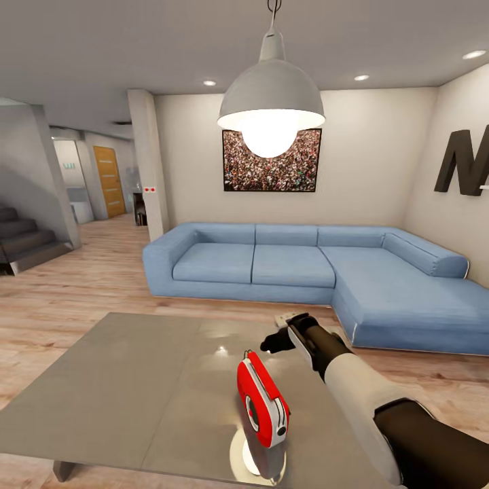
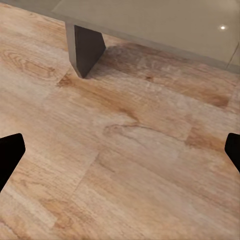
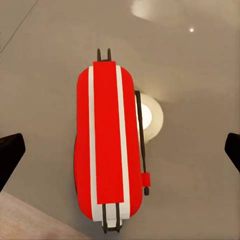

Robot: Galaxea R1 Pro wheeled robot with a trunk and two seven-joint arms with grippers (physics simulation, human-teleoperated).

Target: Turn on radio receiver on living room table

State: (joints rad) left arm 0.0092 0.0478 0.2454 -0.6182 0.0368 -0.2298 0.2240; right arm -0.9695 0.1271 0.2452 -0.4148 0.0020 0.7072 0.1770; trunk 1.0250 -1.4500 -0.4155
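The radio receiver (image 1: 263, 404) is a glossy red rounded box with white trim, standing upright on its narrow edge near the front edge of the table (image 1: 122, 380), whose smooth grey top mirrors the lamp glow beneath it. Its round dial face turns toward the robot's left, and its long axis runs from the table's near edge toward the sofa (image 1: 305, 261). The right gripper (image 1: 280, 334) hangs above and just beyond the radio, apart from it; in the right wrist view the radio (image 3: 109, 145) lies directly below between the dark fingertips (image 3: 10, 155), which sit wide apart. The left gripper's fingertips (image 2: 11, 155) are likewise spread wide over the grained wood floor (image 2: 125, 165), beside a grey table leg (image 2: 85, 47).
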